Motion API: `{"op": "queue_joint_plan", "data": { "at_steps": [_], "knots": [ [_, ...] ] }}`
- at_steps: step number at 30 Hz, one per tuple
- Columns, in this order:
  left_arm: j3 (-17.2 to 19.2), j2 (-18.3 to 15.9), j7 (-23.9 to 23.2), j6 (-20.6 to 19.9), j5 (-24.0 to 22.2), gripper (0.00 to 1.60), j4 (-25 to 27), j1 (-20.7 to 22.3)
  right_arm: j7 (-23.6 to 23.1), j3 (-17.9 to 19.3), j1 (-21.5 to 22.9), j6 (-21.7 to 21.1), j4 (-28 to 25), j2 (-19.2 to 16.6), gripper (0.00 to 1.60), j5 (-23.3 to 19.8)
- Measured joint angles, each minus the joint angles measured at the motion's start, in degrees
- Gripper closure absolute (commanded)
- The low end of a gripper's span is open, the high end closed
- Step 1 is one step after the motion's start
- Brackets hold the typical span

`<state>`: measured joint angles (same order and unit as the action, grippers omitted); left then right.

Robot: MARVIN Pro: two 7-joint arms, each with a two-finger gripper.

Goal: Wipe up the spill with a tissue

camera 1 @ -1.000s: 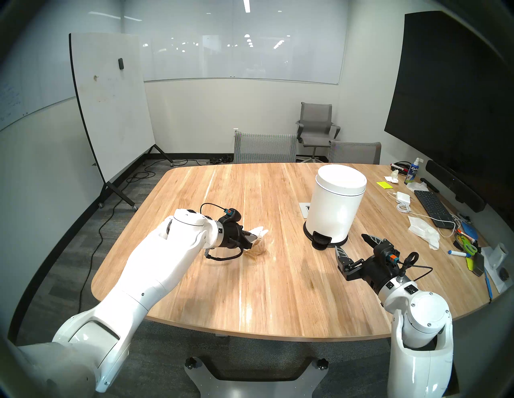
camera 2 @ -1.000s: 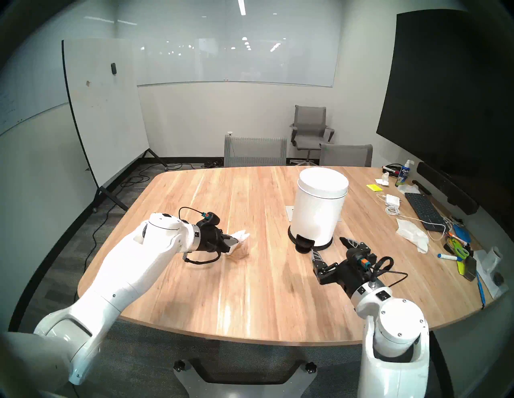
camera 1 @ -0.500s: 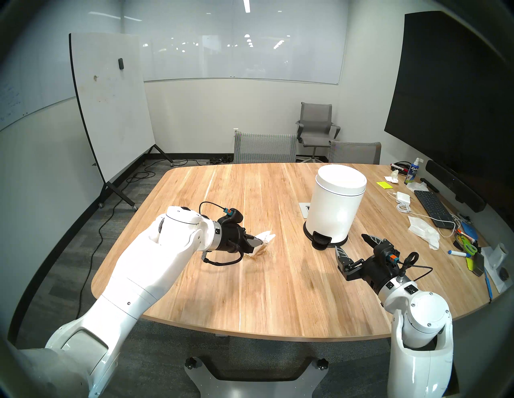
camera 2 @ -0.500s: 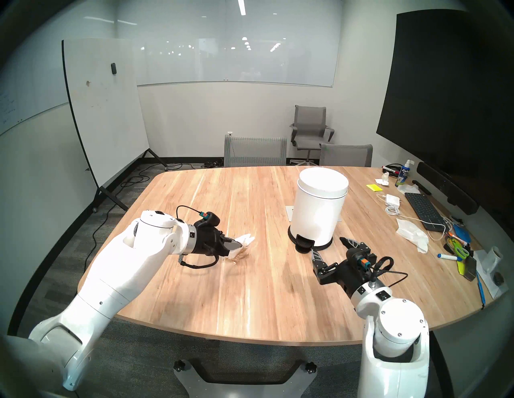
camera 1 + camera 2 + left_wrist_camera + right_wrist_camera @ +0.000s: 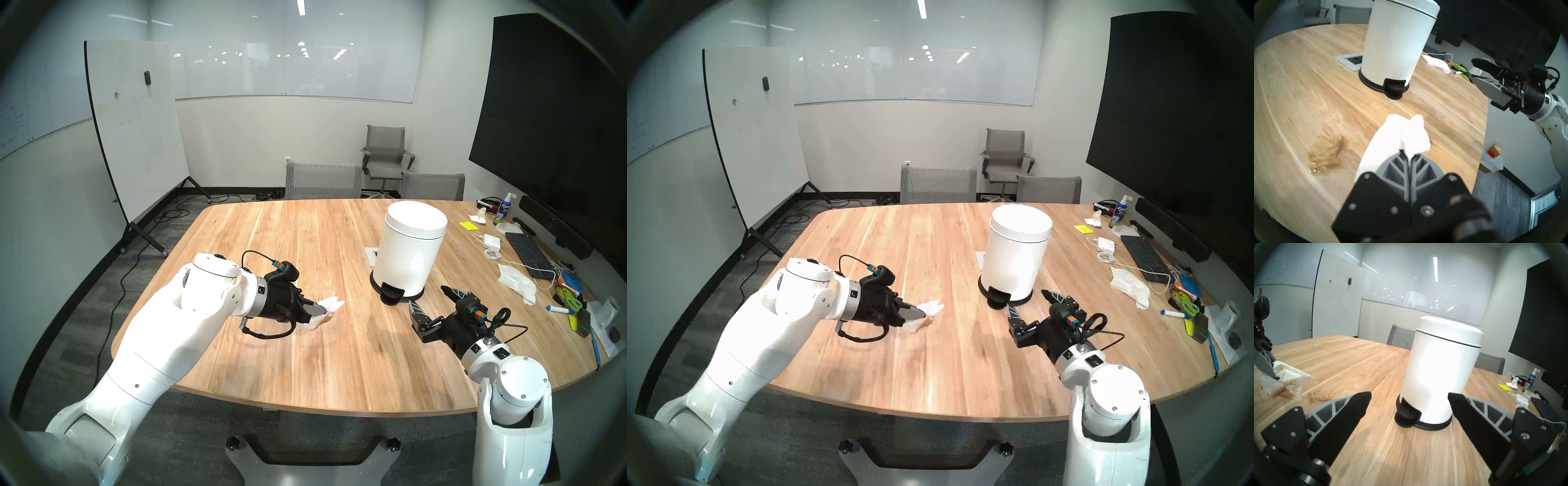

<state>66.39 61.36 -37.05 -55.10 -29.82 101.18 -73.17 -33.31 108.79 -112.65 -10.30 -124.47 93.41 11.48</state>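
Left end effector (image 5: 1409,152): fingers together, clamped on tissue (image 5: 1400,137); raised clear of bench (image 5: 305,373).
Tissue: crumpled, white on top; underside stained brown, seen in right wrist view (image 5: 1282,392); hangs above bench, apparently not touching.
Spill (image 5: 1327,154): thin amber smear on bench, just beside and below tissue, on the side away from bin; wet, irregular outline.
Right end effector (image 5: 1409,400): fingers wide apart, empty; level, aimed at bin, near pedal, apart from it.
Bin (image 5: 410,247): white, lid down, upright on bench, well apart from spill.
Bench far right: keyboard (image 5: 527,253), loose tissues, markers.
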Motion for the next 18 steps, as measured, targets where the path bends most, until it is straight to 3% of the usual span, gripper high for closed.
{"op": "queue_joint_plan", "data": {
  "at_steps": [11,12,13,14,15,16,17,18],
  "knots": [
    [-4.6,0.4,7.9,0.0,-2.9,1.60,-2.1,-0.1,0.0,0.0,0.0,0.0,0.0,0.0,0.00,0.0],
    [-4.9,0.5,8.4,0.0,-3.0,1.51,-2.6,0.0,0.0,0.0,0.0,0.0,0.0,0.0,0.00,0.0],
    [-5.2,0.7,9.0,0.0,-3.2,1.07,-3.3,0.3,0.0,0.0,0.0,0.0,0.0,0.0,0.00,0.0],
    [-5.5,0.8,9.6,0.0,-3.5,0.92,-3.9,0.5,0.0,0.0,0.0,0.0,0.0,0.0,0.00,0.0],
    [-5.6,0.9,9.9,0.0,-3.6,0.65,-4.3,0.6,0.0,0.0,0.0,0.0,0.0,0.0,0.00,0.0],
    [-5.9,1.1,10.4,0.0,-3.9,0.26,-4.9,0.9,0.0,0.0,0.0,0.0,0.0,0.0,0.00,0.0],
    [-6.0,1.1,10.6,0.0,-4.0,0.00,-5.0,1.0,0.0,0.0,0.0,0.0,0.0,0.0,0.00,0.0],
    [-6.2,1.2,10.9,0.0,-4.2,0.00,-5.3,1.2,0.0,0.0,0.0,0.0,0.0,0.0,0.00,0.0]
  ]
}}
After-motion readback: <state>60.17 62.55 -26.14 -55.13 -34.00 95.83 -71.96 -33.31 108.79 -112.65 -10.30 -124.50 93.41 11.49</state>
